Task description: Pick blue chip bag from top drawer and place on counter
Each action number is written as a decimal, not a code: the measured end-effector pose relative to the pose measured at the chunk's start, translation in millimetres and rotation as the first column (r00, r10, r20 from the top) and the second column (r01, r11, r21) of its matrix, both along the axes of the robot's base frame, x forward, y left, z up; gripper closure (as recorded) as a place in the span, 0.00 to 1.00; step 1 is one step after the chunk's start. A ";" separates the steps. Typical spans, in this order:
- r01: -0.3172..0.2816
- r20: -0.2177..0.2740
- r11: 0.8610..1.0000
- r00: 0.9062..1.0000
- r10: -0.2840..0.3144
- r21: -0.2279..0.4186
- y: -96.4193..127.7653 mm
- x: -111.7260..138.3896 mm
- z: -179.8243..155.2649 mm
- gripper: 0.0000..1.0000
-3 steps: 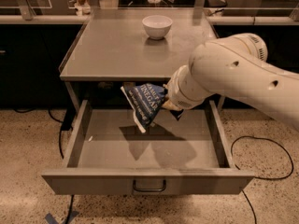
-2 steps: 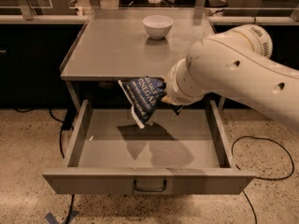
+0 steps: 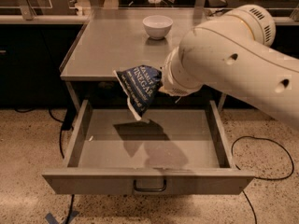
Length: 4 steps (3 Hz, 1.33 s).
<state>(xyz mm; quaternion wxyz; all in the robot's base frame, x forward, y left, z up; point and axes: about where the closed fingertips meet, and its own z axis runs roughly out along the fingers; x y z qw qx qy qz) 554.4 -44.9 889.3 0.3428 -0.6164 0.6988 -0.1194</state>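
Over top drawer (image 3: 196,141), jaws on bag (image 3: 140,88)

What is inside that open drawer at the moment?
Nothing visible: the top drawer shows bare grey floor with shadows. The blue chip bag hangs above it, gripped by the claw near the counter edge. Bag and arm cover part of the drawer's back.

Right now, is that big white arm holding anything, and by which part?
Yes: the gripper holds the blue chip bag by the end nearest the arm, above the open top drawer.
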 end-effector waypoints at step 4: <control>0.258 0.039 0.966 0.965 -0.258 -0.009 -74.2 42.2 10.4 1.00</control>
